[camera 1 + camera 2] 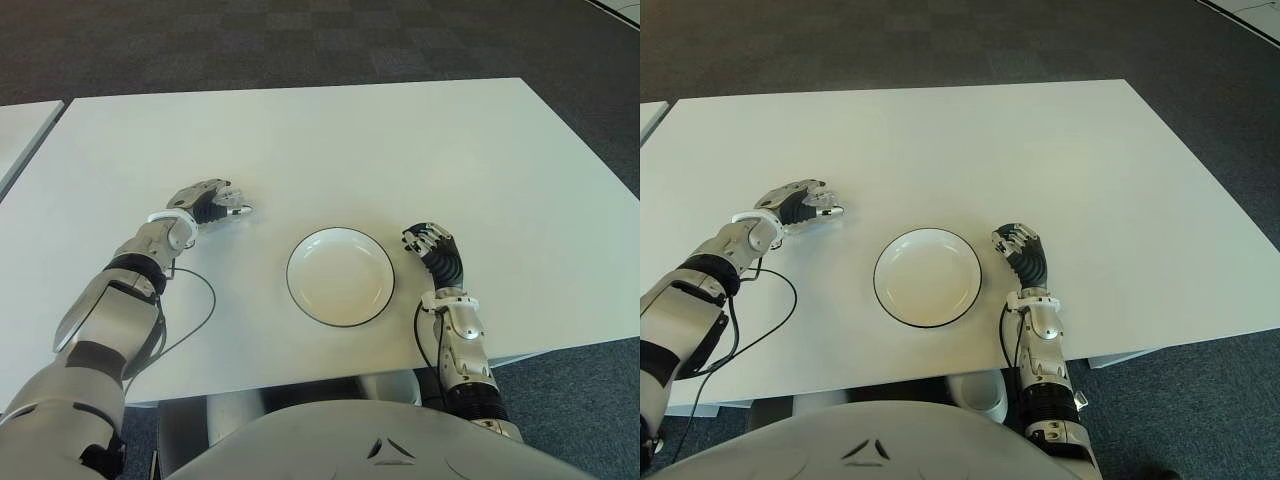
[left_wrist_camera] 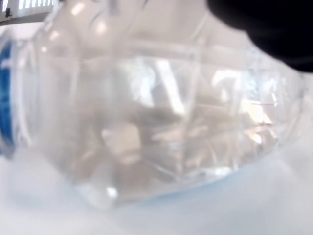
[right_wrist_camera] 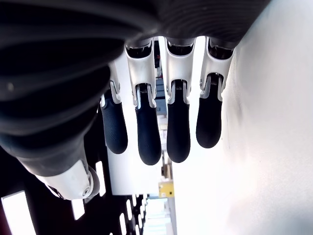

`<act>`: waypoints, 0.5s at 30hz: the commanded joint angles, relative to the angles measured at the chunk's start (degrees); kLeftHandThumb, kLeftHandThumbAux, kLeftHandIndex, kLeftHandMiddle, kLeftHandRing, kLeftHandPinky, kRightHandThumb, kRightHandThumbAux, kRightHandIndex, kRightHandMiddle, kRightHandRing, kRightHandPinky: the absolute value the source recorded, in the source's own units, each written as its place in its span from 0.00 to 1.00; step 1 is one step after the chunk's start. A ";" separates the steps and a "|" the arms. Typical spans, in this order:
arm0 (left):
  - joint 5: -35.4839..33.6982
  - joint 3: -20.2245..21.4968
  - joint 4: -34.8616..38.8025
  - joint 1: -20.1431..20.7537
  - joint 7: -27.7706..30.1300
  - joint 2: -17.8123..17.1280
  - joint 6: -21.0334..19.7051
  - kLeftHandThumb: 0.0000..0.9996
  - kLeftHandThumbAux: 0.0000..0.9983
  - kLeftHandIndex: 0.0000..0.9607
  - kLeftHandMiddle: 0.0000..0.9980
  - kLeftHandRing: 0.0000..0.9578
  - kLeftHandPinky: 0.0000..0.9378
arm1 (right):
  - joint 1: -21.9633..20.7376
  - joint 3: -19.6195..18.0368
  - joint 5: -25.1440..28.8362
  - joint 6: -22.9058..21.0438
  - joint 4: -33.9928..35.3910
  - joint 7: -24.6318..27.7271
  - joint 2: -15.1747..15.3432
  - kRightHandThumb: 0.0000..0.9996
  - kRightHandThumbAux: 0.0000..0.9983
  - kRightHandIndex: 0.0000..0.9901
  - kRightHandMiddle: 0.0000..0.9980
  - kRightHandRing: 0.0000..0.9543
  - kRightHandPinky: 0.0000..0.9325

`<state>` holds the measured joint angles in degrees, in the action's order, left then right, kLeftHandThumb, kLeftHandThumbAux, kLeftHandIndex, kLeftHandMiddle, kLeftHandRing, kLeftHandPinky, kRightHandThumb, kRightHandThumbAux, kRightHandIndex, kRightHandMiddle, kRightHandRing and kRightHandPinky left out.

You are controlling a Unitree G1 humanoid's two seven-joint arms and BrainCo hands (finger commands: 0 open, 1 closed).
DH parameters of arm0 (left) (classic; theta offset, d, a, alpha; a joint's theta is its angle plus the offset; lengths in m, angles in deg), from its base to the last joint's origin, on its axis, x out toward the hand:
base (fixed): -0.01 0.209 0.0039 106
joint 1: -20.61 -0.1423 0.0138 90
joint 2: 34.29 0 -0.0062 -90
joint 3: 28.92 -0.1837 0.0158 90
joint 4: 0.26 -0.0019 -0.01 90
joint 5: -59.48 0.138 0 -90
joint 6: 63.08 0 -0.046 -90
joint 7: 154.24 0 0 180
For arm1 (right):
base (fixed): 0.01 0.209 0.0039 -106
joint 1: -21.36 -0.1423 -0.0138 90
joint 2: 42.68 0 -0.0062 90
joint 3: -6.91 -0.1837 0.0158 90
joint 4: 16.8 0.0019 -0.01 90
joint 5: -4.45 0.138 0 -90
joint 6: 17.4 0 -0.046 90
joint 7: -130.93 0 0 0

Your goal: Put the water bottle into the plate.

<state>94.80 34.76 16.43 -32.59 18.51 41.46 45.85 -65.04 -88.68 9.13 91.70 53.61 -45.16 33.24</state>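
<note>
Open around the water bottle (image 2: 161, 122), left robot hand (image 1: 205, 203) sits left of the plate (image 1: 340, 276); right robot hand (image 1: 432, 246) relaxed.

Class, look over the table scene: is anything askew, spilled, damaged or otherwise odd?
Nothing is spilled or broken. The water bottle lies on its side at the left hand, left of the empty plate; the right hand shows right of the plate.
</note>
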 commanded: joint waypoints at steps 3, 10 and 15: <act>0.77 -0.89 -2.68 -5.28 0.94 1.87 -1.68 0.57 0.22 0.00 0.00 0.00 0.00 | 1.75 -0.23 0.03 -3.33 -1.39 -0.60 -0.26 0.71 0.73 0.43 0.48 0.50 0.53; 4.00 -3.71 -3.30 -5.17 -2.48 2.12 -3.96 0.55 0.22 0.00 0.00 0.00 0.00 | 2.00 -0.05 -0.26 -2.95 -1.17 -0.52 -0.11 0.71 0.73 0.43 0.49 0.50 0.53; 8.97 -9.01 -3.68 -4.58 -5.41 1.89 -6.20 0.53 0.23 0.00 0.00 0.00 0.00 | 2.17 -0.10 0.00 -2.58 -1.14 -0.11 -0.04 0.71 0.73 0.43 0.49 0.50 0.53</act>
<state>98.97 30.31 15.98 -32.51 12.23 41.76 42.48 -64.81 -88.68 9.07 91.21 53.99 -45.31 33.28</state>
